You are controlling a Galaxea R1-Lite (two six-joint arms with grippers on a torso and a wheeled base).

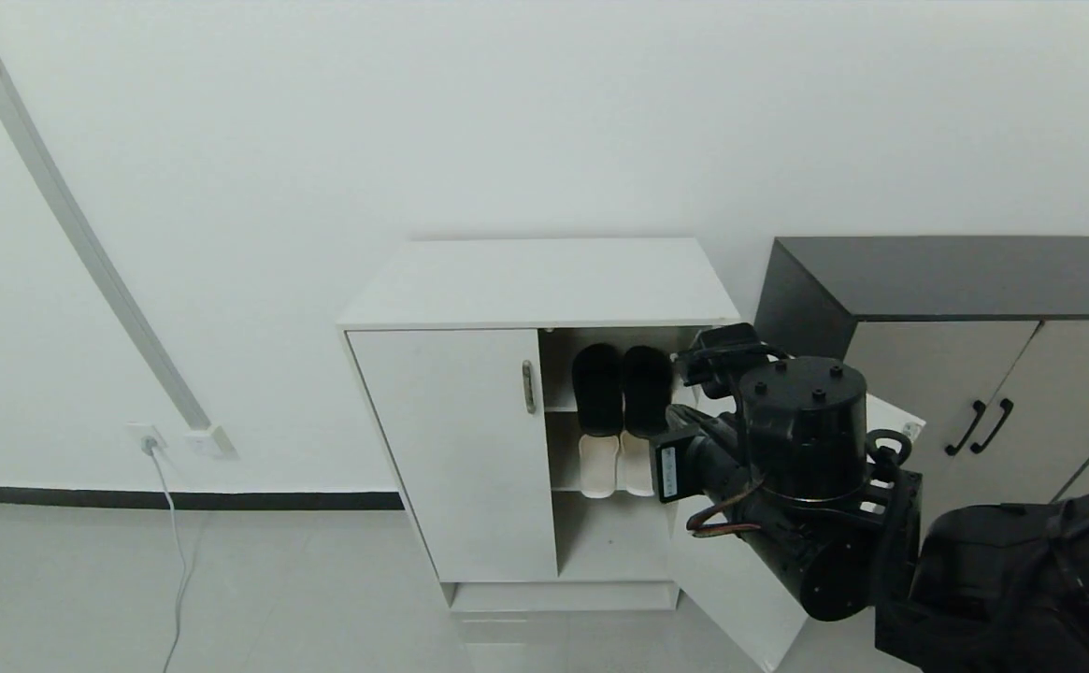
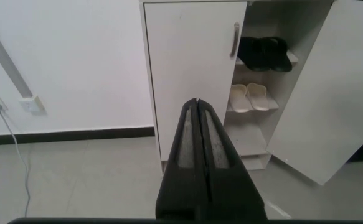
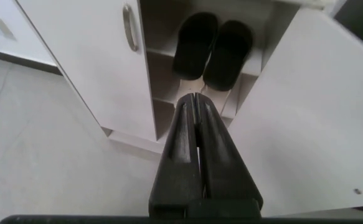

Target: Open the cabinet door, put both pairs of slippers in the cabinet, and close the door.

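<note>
Cabinet (image 1: 544,280) status: the right door (image 1: 736,589) stands open and the left door (image 1: 455,449) is shut. The black slippers (image 1: 621,388) lie side by side on the upper shelf, and the white slippers (image 1: 615,465) occupy the shelf directly below — both pairs reach the front edge of their shelf. The right gripper (image 3: 195,102) — fingers pressed together, holding nothing — hangs before the open compartment, near the open door's inner face. The left gripper (image 2: 197,106) is likewise clenched and empty, well apart from the cabinet and facing the shut door.
</note>
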